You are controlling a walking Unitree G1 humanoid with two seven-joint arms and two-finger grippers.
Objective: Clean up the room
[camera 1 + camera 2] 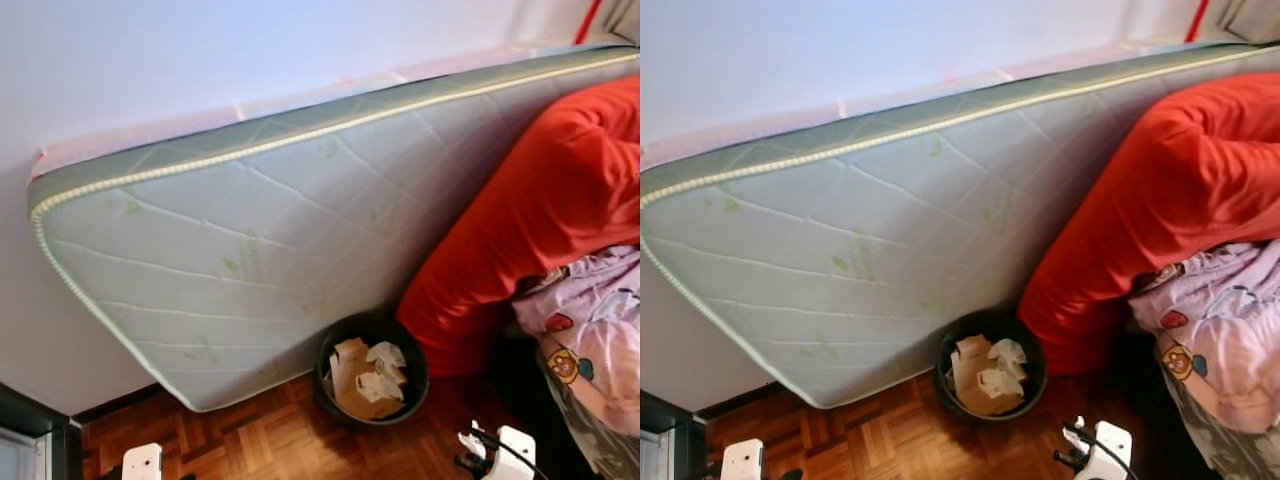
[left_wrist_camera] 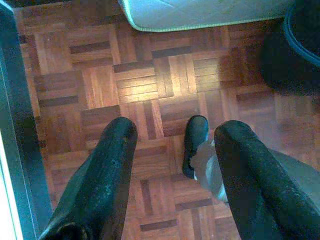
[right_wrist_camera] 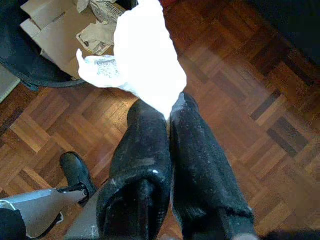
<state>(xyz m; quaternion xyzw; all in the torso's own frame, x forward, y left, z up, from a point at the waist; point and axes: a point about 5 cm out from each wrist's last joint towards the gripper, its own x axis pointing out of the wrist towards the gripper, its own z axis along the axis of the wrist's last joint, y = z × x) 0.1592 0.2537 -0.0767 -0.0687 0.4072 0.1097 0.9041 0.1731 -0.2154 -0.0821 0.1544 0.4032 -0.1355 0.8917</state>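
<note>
A round black trash bin [image 1: 372, 368] stands on the parquet floor against the leaning mattress, holding cardboard and crumpled paper [image 1: 362, 380]. In the right wrist view my right gripper [image 3: 169, 114] is shut on a crumpled white tissue [image 3: 142, 55], held above the floor a short way from the bin [image 3: 30, 60]. My left gripper [image 2: 172, 132] is open over bare parquet with nothing between its fingers; the bin's dark rim [image 2: 305, 30] is off to one side. Both wrists [image 1: 142, 462] [image 1: 505, 450] show at the bottom of the eye views.
A grey-green quilted mattress [image 1: 260, 240] leans against the white wall. A big red cushion [image 1: 530, 210] and a pink patterned blanket [image 1: 595, 340] lie at the right. A dark cabinet edge [image 1: 30, 430] stands at the far left. My own foot [image 2: 195, 142] is on the floor.
</note>
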